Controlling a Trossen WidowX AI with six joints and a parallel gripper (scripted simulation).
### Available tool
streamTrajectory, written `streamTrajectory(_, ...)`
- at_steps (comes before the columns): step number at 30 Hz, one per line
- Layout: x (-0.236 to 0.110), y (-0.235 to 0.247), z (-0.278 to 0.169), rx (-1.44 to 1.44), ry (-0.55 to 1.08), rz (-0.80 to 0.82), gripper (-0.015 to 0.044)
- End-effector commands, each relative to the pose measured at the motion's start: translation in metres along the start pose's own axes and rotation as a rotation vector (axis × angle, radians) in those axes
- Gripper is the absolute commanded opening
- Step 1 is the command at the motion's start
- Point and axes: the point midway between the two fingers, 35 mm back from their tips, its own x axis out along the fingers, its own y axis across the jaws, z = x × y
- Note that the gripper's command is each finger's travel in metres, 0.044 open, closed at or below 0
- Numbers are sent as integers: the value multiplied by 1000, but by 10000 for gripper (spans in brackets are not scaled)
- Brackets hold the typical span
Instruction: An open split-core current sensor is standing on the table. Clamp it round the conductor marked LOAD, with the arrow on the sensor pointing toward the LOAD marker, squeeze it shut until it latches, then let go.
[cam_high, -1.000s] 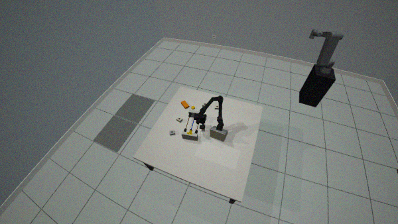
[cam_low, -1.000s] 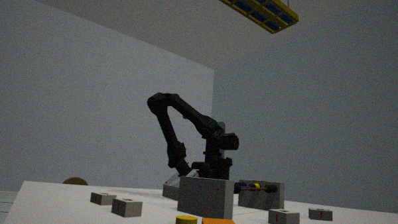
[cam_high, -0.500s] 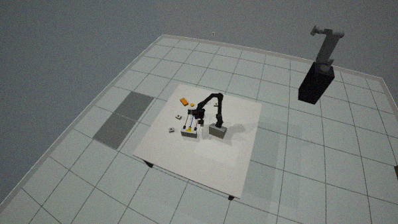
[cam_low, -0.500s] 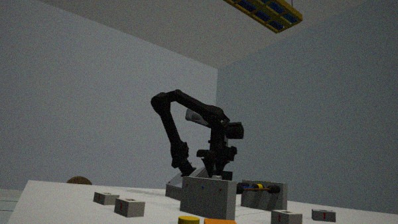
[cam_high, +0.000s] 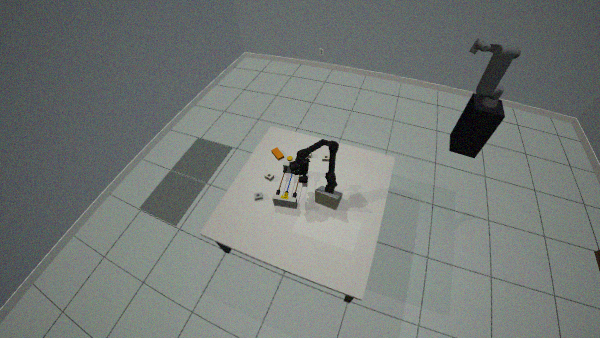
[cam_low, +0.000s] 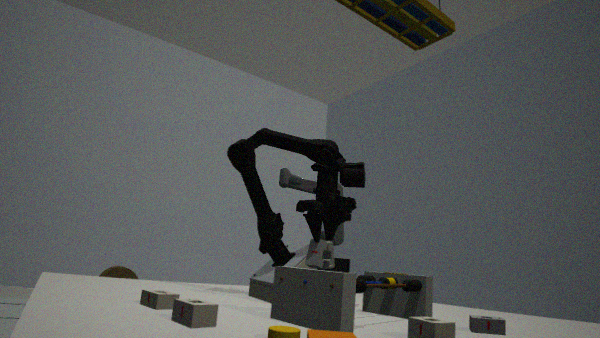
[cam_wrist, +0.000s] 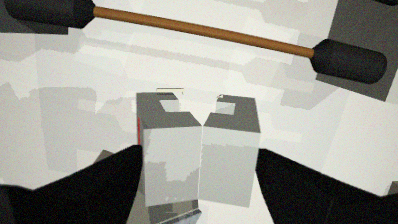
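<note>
The split-core sensor (cam_wrist: 200, 150) (cam_low: 324, 252) is a light grey block in two halves. Its jaws gape at the top, and a red mark (cam_wrist: 138, 131) shows on its left side. My gripper (cam_wrist: 199, 156) (cam_low: 322, 235) (cam_high: 301, 172) is shut on it, one black finger on each side. In the wrist view a brown conductor (cam_wrist: 200, 31) with black end caps (cam_wrist: 350, 60) runs across just beyond the sensor's open jaws. In the top view, three conductors (cam_high: 287, 186) span two grey end blocks, and a yellow mark (cam_high: 285, 196) sits on the near block. I cannot read a LOAD label.
Small grey blocks (cam_low: 195, 312) (cam_low: 431, 327) (cam_high: 258, 196) lie scattered on the white table (cam_high: 300, 240). A yellow disc (cam_high: 290, 158) and an orange block (cam_high: 277, 153) lie behind the fixture. The arm's base (cam_high: 328, 197) stands right of it. Another robot on a black pedestal (cam_high: 477, 125) stands far off.
</note>
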Motion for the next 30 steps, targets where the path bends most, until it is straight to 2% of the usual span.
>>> streamTrajectory(1,-3,0,5,-55,-2,4,0)
streamTrajectory(30,-4,-10,84,-939,-9,1,0)
